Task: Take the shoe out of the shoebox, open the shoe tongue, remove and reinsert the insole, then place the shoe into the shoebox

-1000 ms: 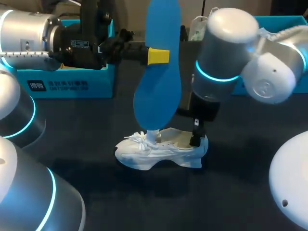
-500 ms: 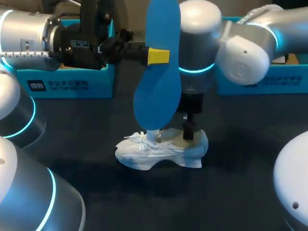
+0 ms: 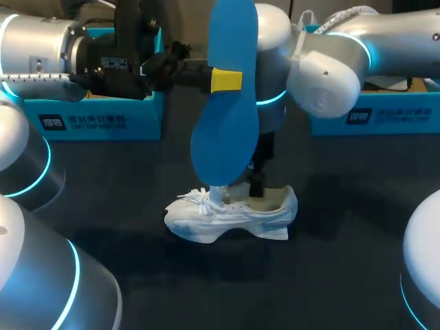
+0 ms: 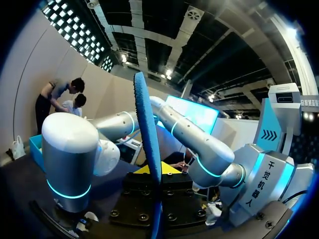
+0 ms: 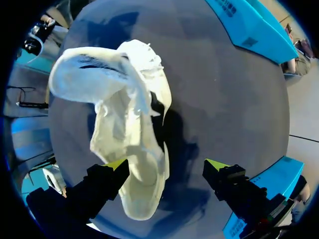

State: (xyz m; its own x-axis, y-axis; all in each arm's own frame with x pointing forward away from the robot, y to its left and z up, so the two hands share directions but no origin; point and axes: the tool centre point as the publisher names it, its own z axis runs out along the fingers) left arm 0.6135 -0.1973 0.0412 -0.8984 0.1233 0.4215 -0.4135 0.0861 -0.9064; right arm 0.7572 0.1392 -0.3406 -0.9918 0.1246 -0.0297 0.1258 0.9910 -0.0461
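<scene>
Both arms meet mid-frame
The left arm (image 3: 41, 48) reaches level across the upper left, left gripper (image 3: 230, 80) pinched on the insole (image 3: 230, 130); the right arm (image 3: 344, 48) bends in from the upper right, right gripper (image 3: 258, 184) pointing down at centre, fingers (image 5: 115, 165) spread wide

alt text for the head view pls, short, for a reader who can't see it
The left arm's end effector holds a blue insole upright above a white shoe standing on the dark table. The right arm's end effector is down at the shoe's heel opening. At the back stand the left blue box and the right blue box.
</scene>
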